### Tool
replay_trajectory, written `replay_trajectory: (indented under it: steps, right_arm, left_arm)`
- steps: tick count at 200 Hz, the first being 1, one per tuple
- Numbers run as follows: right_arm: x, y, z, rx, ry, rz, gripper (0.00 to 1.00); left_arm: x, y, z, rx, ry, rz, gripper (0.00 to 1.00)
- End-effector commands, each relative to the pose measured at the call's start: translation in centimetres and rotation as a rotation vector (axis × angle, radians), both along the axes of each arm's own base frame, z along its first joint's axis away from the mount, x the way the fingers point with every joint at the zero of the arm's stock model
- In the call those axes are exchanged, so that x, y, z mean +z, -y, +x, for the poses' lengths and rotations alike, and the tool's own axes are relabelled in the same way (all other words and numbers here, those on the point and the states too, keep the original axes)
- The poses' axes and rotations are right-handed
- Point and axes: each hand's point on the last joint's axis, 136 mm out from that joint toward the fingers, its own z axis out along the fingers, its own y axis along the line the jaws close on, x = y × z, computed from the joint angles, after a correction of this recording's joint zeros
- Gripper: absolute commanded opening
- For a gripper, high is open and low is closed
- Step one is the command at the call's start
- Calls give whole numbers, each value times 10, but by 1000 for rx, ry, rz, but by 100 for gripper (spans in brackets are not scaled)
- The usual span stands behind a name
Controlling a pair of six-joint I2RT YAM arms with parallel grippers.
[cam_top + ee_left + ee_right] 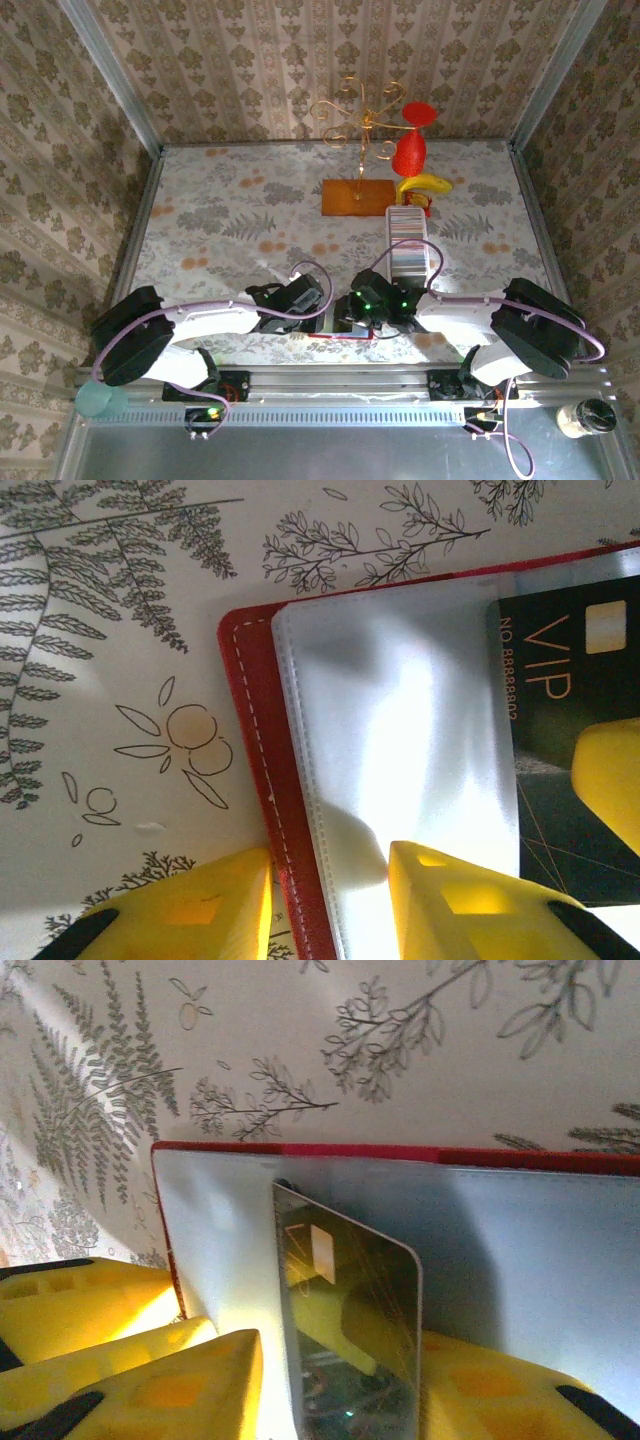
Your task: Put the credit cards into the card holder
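Note:
The red card holder [262, 780] lies open on the table, its pale grey pocket [400, 720] facing up; from above it shows as a red strip [345, 336] by the near edge. My left gripper [330, 905] is open, one finger on the table beside the red edge, the other resting on the pocket. A black VIP credit card [350, 1320] stands on edge between my right gripper's [340, 1385] parted jaws, its far corner at the pocket's mouth. It leans on the right finger [500, 1390]. More credit cards [408, 250] stand in a row further back.
The row of cards sits in a long white tray [406, 209]. Behind it are an orange-brown base [357, 197] with a gold wire stand, a red object [410, 150] and a yellow banana [425, 184]. Both arms crowd the near edge.

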Motion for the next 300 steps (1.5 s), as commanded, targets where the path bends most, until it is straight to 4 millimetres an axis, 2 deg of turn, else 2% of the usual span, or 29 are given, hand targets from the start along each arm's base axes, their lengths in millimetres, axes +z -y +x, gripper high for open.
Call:
replay_trajectory:
  steps: [1,104,151,187,235,254,300]
  right_arm:
    - [1,7,0,2,13,-63,43]
    - [-12,13,-8,64,-30,-175,44]
    - [-15,2,-8,82,-34,-168,37]
    - [-12,-7,-6,100,-30,-164,37]
    - [-9,15,-9,92,-16,-255,46]
    - [-7,18,-10,92,-15,-263,47]
    - [-8,13,-11,108,-19,-254,34]
  left_arm:
    - [-5,-10,-7,7,-12,27,36]
    - [-6,-8,-9,10,-18,7,35]
    - [-6,-6,-10,9,-21,-3,35]
    - [-7,-8,-11,13,-23,-1,35]
    - [-7,-8,-10,14,-22,0,36]
    - [-7,-8,-11,15,-22,-2,36]
    - [-7,-8,-11,15,-22,-4,35]
